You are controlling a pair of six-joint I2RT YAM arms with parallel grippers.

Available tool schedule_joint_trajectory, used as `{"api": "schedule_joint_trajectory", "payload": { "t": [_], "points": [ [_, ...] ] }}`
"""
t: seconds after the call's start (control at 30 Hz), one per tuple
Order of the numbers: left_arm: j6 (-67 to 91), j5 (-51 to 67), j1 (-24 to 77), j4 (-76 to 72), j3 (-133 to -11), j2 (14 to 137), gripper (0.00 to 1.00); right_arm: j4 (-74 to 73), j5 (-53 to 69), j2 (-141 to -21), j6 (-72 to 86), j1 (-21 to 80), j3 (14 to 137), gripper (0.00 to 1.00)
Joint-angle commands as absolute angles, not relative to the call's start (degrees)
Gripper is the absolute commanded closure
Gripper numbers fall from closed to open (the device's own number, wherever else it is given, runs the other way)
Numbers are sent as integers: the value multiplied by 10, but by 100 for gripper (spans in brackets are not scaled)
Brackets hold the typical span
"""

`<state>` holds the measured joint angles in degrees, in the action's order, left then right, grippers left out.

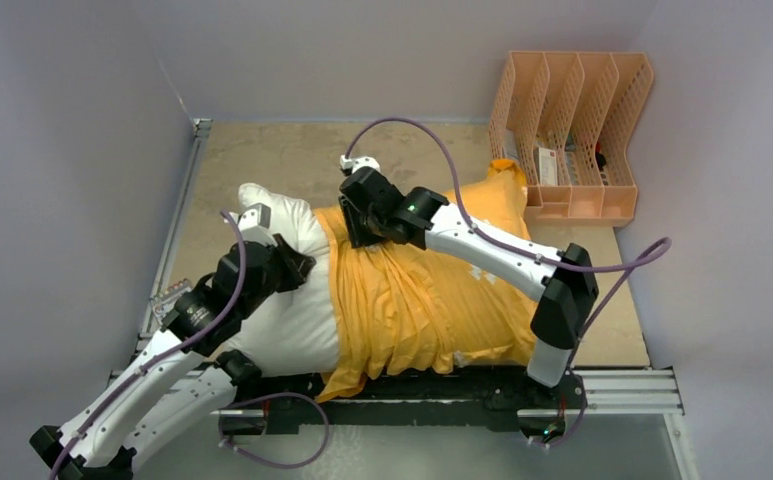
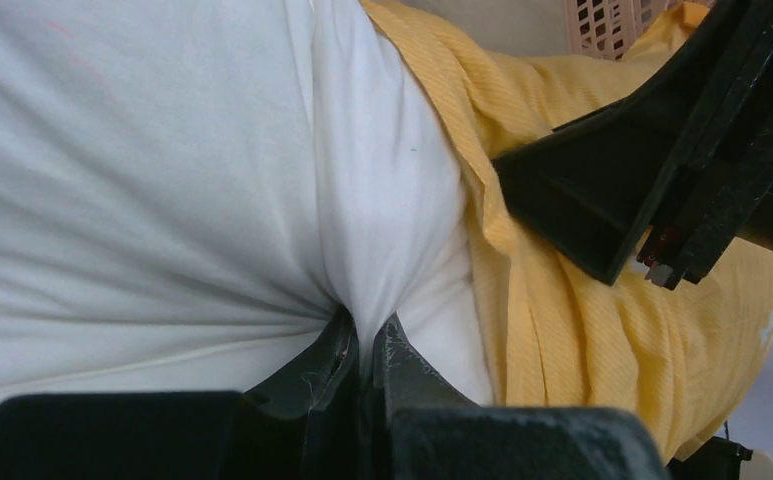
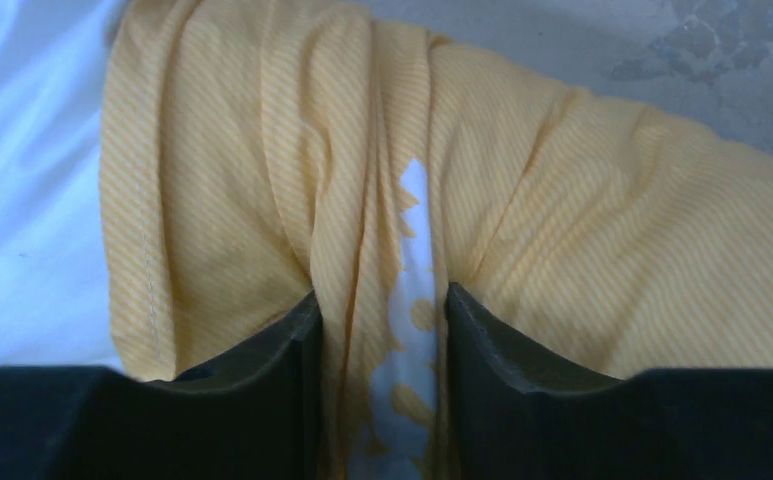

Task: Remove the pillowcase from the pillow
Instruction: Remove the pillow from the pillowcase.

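Note:
The white pillow (image 1: 292, 310) lies across the table's near half, its left part bare. The orange-yellow pillowcase (image 1: 432, 300) is bunched over its right part, hem running across the middle. My left gripper (image 1: 297, 265) is shut on a pinch of the pillow's white fabric (image 2: 367, 300) beside the pillowcase's hem (image 2: 502, 290). My right gripper (image 1: 362, 232) is at the hem's far end, closing on a gathered fold of the pillowcase (image 3: 377, 300) with white lettering in it. The Mickey face is hidden.
A peach desk organiser (image 1: 572, 135) stands at the back right, touching the pillowcase's far corner. Grey walls close the table on the left, back and right. A metal rail (image 1: 622, 385) runs along the near edge.

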<state>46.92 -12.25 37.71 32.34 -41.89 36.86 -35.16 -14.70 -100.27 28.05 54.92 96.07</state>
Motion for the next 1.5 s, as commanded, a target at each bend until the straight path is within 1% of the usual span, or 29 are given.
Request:
{"api": "schedule_joint_trajectory", "payload": {
  "t": [0.0, 0.03, 0.07, 0.1, 0.13, 0.3, 0.43, 0.5, 0.53, 0.57, 0.6, 0.67, 0.7, 0.77, 0.87, 1.0, 1.1, 1.2, 1.23, 1.27, 1.3, 1.33, 1.4, 1.43, 1.47],
  "points": [
    [472, -120, 386, 420, -434, 349, 100, -429, -233, -972, 259, 548, 953, 66],
    [475, -124, 386, 429, -436, 349, 100, -428, -262, -955, 253, 547, 937, 76],
    [480, -132, 386, 437, -437, 347, 100, -424, -288, -937, 251, 540, 918, 88],
    [484, -140, 386, 448, -439, 345, 100, -420, -300, -915, 249, 528, 897, 96],
    [488, -150, 386, 459, -442, 344, 100, -417, -298, -893, 248, 505, 875, 98],
    [500, -176, 386, 499, -445, 320, 100, -410, -278, -800, 250, 412, 771, 100],
    [500, -176, 386, 503, -444, 312, 100, -395, -201, -776, 254, 400, 762, 100],
    [498, -176, 386, 501, -447, 316, 100, -370, -150, -774, 242, 401, 770, 94],
    [497, -176, 386, 500, -449, 319, 100, -365, -120, -773, 239, 401, 777, 90],
    [496, -177, 386, 498, -451, 322, 100, -364, -96, -772, 238, 402, 787, 83],
    [495, -177, 386, 497, -454, 324, 100, -369, -80, -771, 238, 402, 801, 74],
    [493, -180, 386, 495, -458, 328, 100, -387, -77, -765, 237, 402, 830, 57],
    [492, -182, 386, 495, -459, 330, 100, -395, -87, -758, 237, 402, 841, 50],
    [490, -185, 386, 495, -461, 332, 100, -410, -116, -739, 235, 402, 854, 42],
    [488, -186, 386, 491, -461, 340, 100, -435, -173, -708, 230, 402, 854, 34],
    [486, -183, 386, 483, -464, 348, 100, -482, -225, -696, 249, 402, 820, 30],
    [484, -182, 386, 480, -470, 355, 100, -451, -185, -707, 245, 402, 795, 29],
    [482, -180, 386, 482, -475, 360, 100, -407, -98, -735, 241, 402, 778, 28],
    [482, -180, 386, 484, -476, 360, 100, -401, -88, -748, 242, 403, 775, 28],
    [483, -181, 386, 485, -478, 360, 100, -401, -99, -762, 245, 403, 771, 30],
    [484, -182, 386, 487, -479, 358, 100, -408, -127, -777, 251, 403, 768, 36],
    [485, -184, 386, 489, -482, 356, 100, -427, -164, -788, 269, 403, 767, 45],
    [489, -191, 386, 500, -488, 349, 100, -439, -231, -788, 276, 401, 748, 61],
    [491, -197, 386, 508, -493, 345, 100, -439, -276, -775, 278, 400, 736, 73],
    [491, -205, 386, 519, -496, 339, 100, -436, -315, -758, 282, 396, 721, 89]
  ]
}}
